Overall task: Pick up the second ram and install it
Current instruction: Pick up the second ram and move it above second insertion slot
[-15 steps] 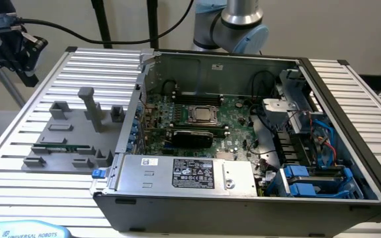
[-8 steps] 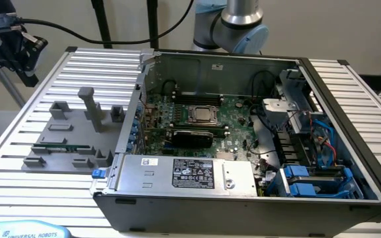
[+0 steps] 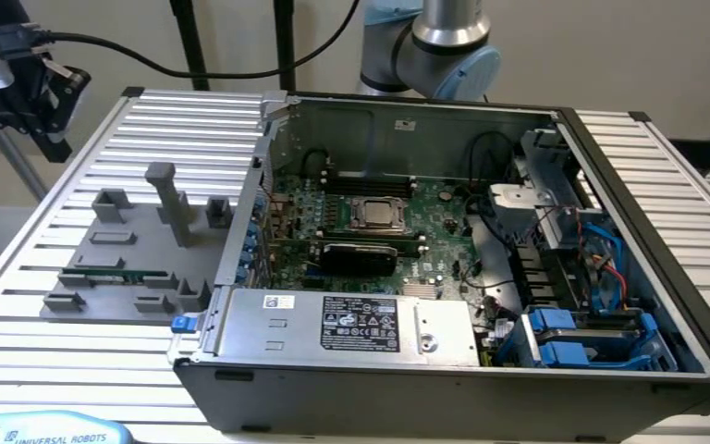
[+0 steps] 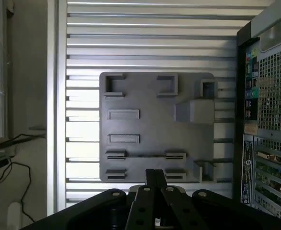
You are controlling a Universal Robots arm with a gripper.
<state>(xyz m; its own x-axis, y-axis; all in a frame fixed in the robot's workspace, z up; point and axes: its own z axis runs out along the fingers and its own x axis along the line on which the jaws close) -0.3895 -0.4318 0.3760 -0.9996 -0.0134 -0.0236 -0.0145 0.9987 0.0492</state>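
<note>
Closed claw [image 4: 154, 175] sits at the front of the wrist view, its two fingers pressed together with nothing between them. It hangs above the grey holder tray [image 4: 150, 129] and is well apart from it.

Everything rests on the slatted tabletop [image 3: 47, 370]. The open computer case [image 3: 454, 384] stands just beside the tray, on the exterior view's right of it. Toward the tray's near edge in the exterior view lies the second ram [image 3: 115, 275], a thin green stick seated between two brackets.

As I read it, the pick-up step is in hand and the grasp is not yet made: the claw touches nothing and is not down at the stick. Taking the ram would call for the fingers to part, line up across its narrow edge, and come down squarely between the brackets so the board is not levered.

The ram's chips cannot be made out. From the wrist it is at most a thin dark line, so I cannot tell whether it stands upright or tilted. Inside the case, the memory slots [image 3: 368, 176] beyond the processor socket [image 3: 377, 215] are too dark to tell which are filled. The claw's body is cut off by the frame edge.
</note>
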